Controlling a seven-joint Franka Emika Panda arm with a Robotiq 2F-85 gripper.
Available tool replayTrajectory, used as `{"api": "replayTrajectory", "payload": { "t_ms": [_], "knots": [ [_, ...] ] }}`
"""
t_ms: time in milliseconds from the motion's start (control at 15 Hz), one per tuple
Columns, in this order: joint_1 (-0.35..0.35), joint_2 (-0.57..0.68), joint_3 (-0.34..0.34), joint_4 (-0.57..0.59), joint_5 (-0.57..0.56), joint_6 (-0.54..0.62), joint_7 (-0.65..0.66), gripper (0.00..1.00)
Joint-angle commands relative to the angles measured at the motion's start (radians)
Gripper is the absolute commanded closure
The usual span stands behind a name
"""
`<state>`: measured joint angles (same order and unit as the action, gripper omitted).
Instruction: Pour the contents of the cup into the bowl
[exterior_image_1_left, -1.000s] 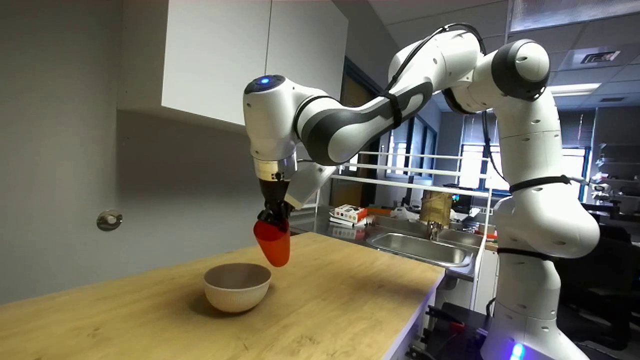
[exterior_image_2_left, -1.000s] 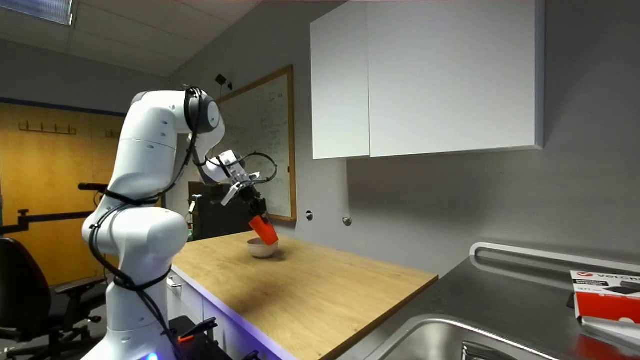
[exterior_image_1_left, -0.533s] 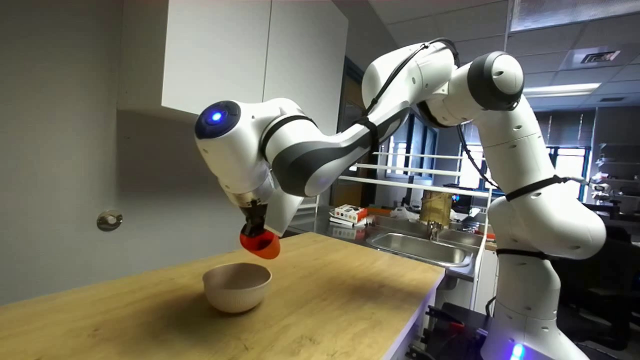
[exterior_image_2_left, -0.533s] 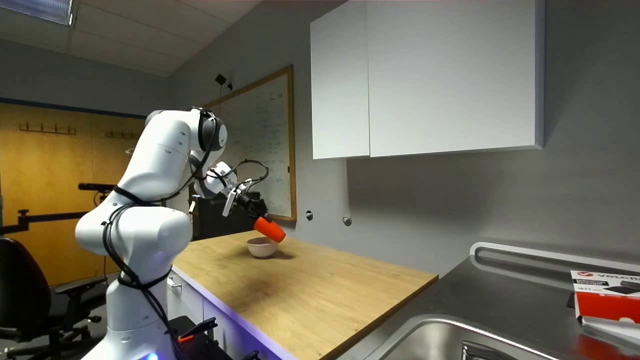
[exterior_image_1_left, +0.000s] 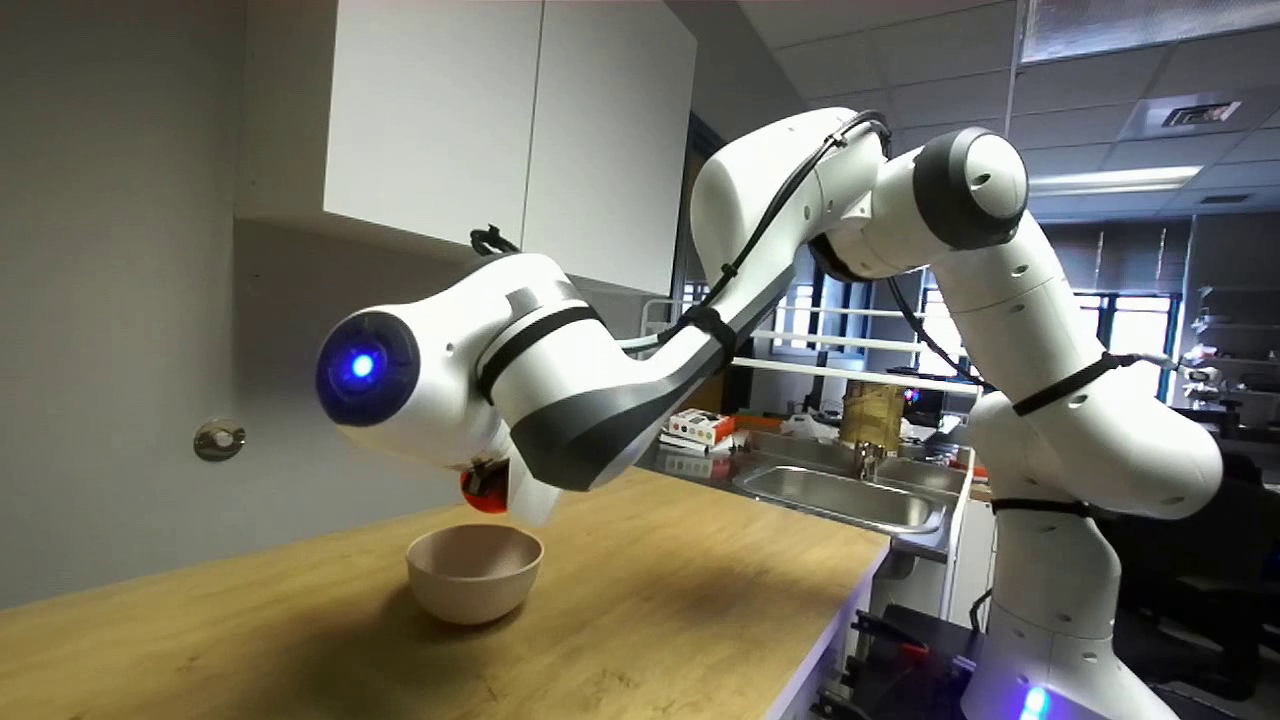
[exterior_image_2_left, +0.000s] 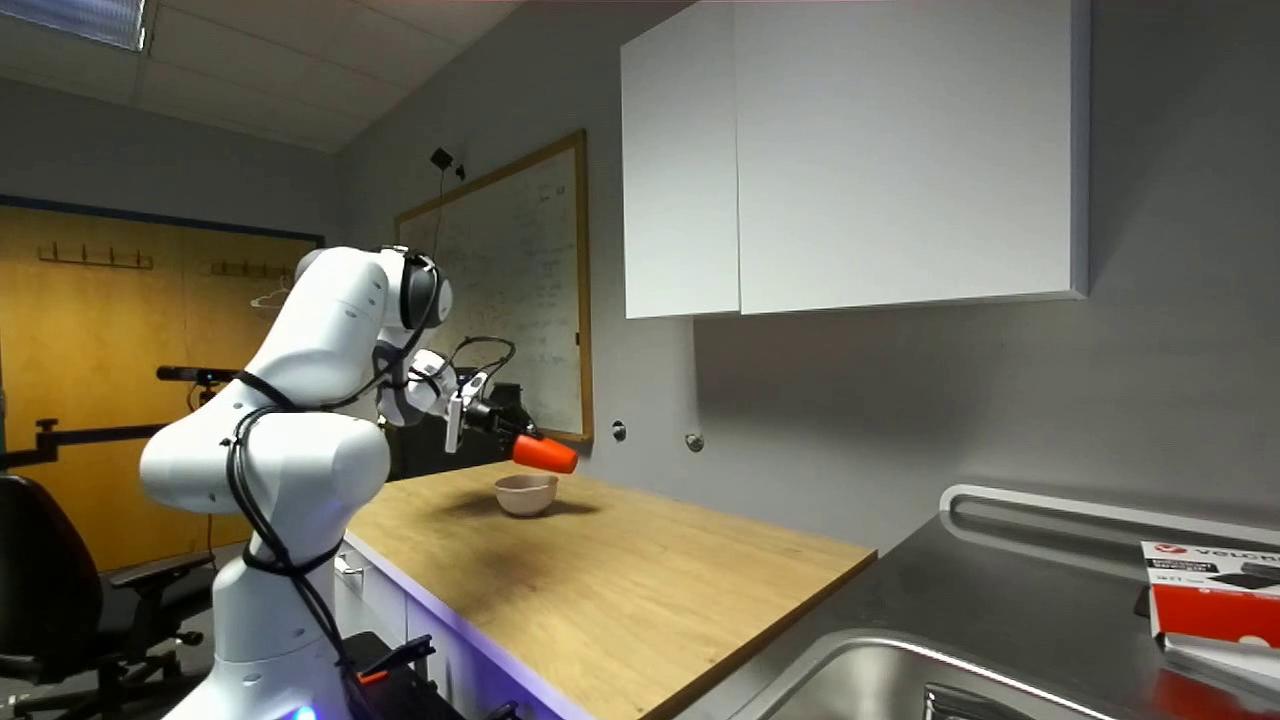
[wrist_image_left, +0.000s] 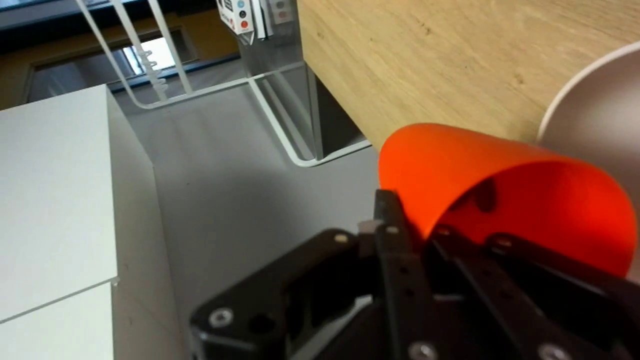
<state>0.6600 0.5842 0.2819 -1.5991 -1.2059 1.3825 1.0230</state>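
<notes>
My gripper is shut on the red-orange cup by its wall near the mouth, one finger outside and the other inside. In an exterior view the cup lies almost level in the air, base slightly down and away from the gripper. It is above the bowl. In an exterior view the cup shows just above the far rim of the white bowl, partly hidden by the wrist. The bowl is partly seen in the wrist view, beside the cup's mouth. No contents are visible.
The bowl stands on a wooden table. A wall cabinet hangs above, near the arm. A grey wall runs along the table's back edge. A metal sink and a white rack are beyond the table's end.
The wrist has tipped over. The cup has turned from steeply slanted to almost level and shifted toward the bowl. The bowl has stayed in place.
</notes>
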Motion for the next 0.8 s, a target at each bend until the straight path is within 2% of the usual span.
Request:
{"api": "replayTrajectory", "payload": {
  "t_ms": [0, 333, 733],
  "knots": [
    [0.056, 0.054, -0.036, 0.039, -0.096, -0.084, 0.042, 0.98],
    [0.064, 0.065, -0.041, -0.011, -0.189, -0.161, 0.102, 0.98],
    [0.068, 0.060, -0.019, -0.087, -0.202, -0.233, 0.156, 0.98]
  ]
}}
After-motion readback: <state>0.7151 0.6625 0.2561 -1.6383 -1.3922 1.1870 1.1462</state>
